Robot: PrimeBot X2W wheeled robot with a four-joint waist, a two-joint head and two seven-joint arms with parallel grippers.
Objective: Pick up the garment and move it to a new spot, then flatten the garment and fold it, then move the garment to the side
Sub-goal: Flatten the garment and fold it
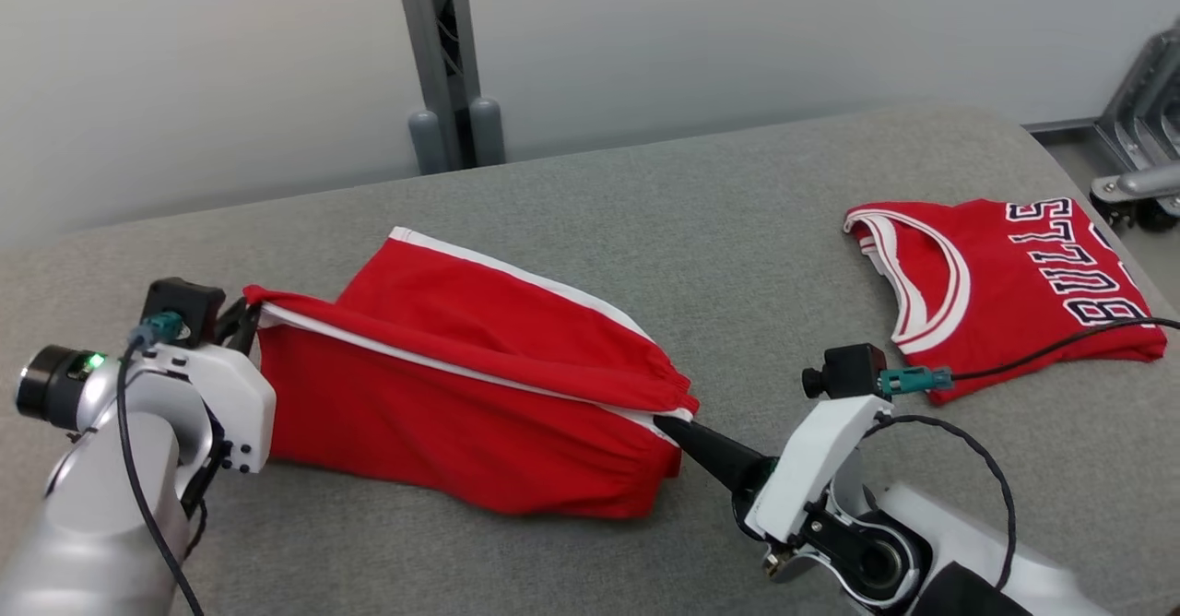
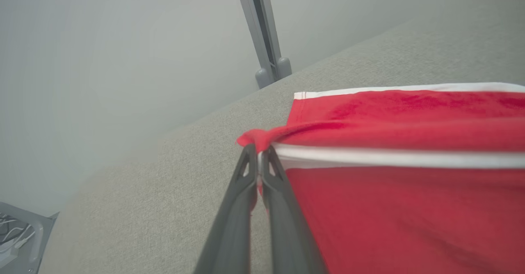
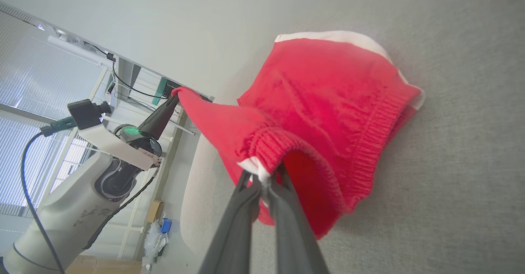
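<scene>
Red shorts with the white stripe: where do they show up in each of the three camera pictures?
Head view: red cloth shorts with a white side stripe, centre-left, stretched between left gripper and right gripper.
Left wrist view: shorts across the right half.
Right wrist view: shorts in the centre, bunched above the right gripper.
Shared landmark: the left gripper pinching their corner.

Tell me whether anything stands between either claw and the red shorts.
Nothing does: the left claw is shut on a corner of the red shorts, the right claw on their waistband. The red jersey lies apart.
</scene>
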